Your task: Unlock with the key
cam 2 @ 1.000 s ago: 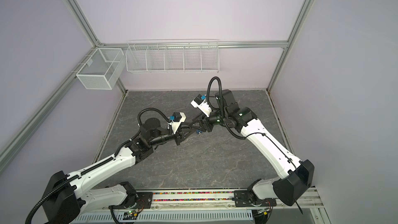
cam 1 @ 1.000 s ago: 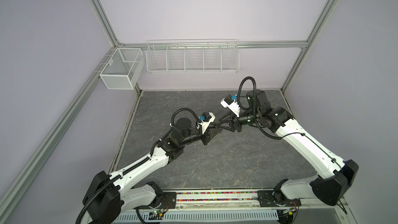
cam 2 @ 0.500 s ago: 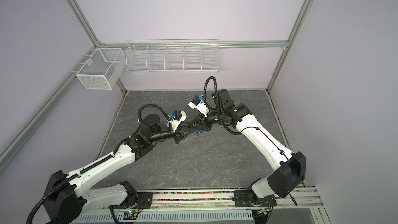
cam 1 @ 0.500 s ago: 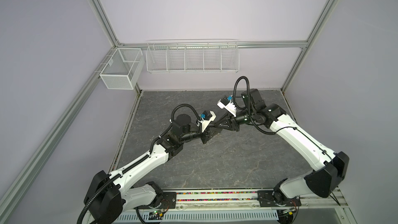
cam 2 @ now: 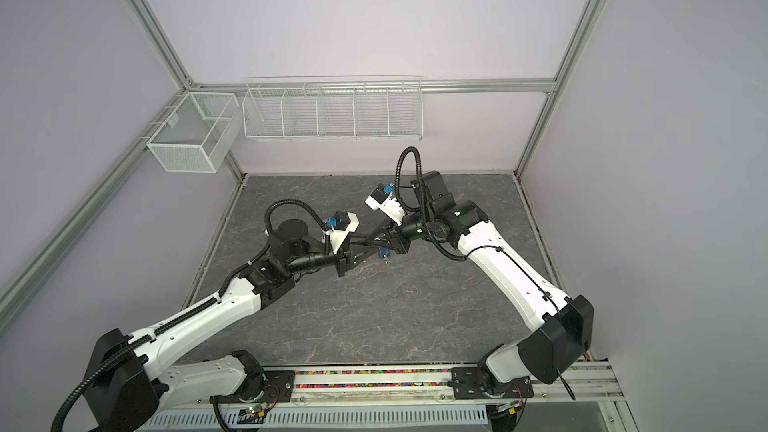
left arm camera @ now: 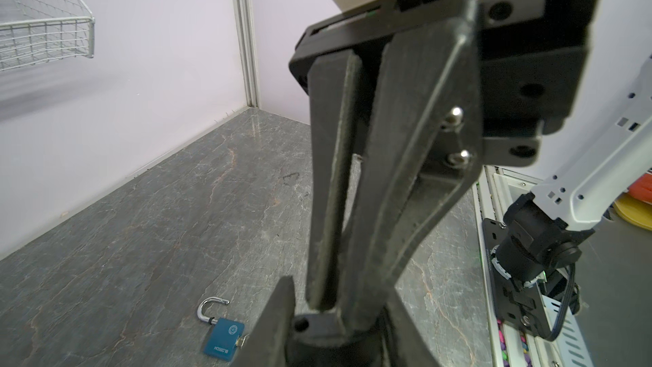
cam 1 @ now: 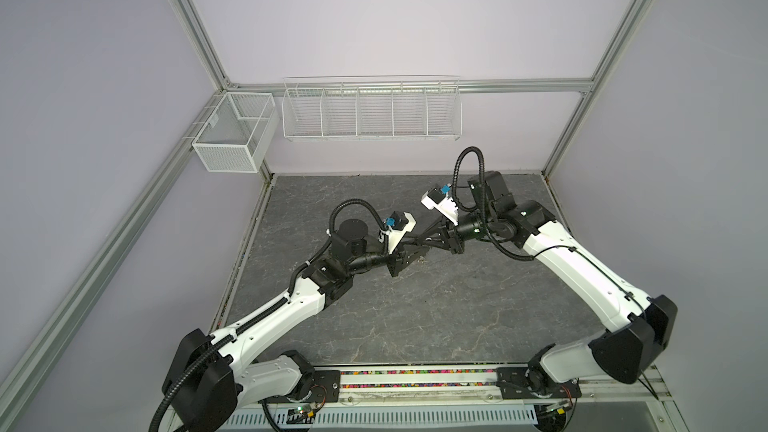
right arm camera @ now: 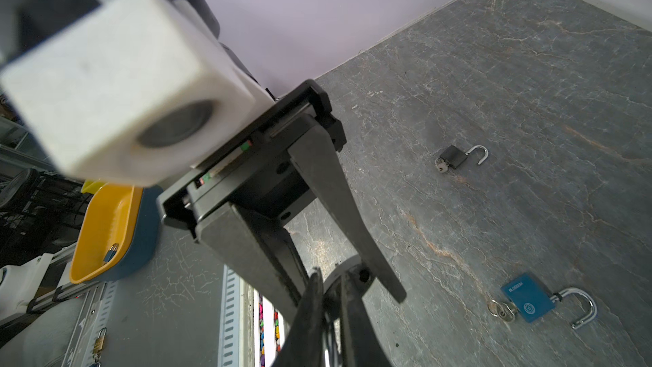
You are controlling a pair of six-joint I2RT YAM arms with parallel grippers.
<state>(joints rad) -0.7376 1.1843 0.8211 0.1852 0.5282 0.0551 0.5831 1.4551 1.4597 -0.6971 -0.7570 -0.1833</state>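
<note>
1. Right hand (left arm camera: 326, 307) hangs above the tabletop (right arm camera: 529, 65). Its two fingers are drawn almost together at the tips, and I cannot tell whether anything thin is nipped between them.
2. Left hand (right arm camera: 352, 294) meets it tip to tip. Its fingers stand apart on either side of the right hand's tips, and I cannot tell whether they are clamped on something.
3. Right at those tips sits a small rounded piece (right arm camera: 347, 270) with a hole in it (too hidden for me to name).
4. Below the right hand and a little to one side, the blue padlock (right arm camera: 527, 300) lies flat on the tabletop. Its shackle (right arm camera: 582, 307) is swung open and the key (right arm camera: 501, 310) is in its base.
5. Farther from the hand, well apart from the blue one, lies a black padlock (right arm camera: 455, 157), also with its shackle open and a key in its base.
</note>
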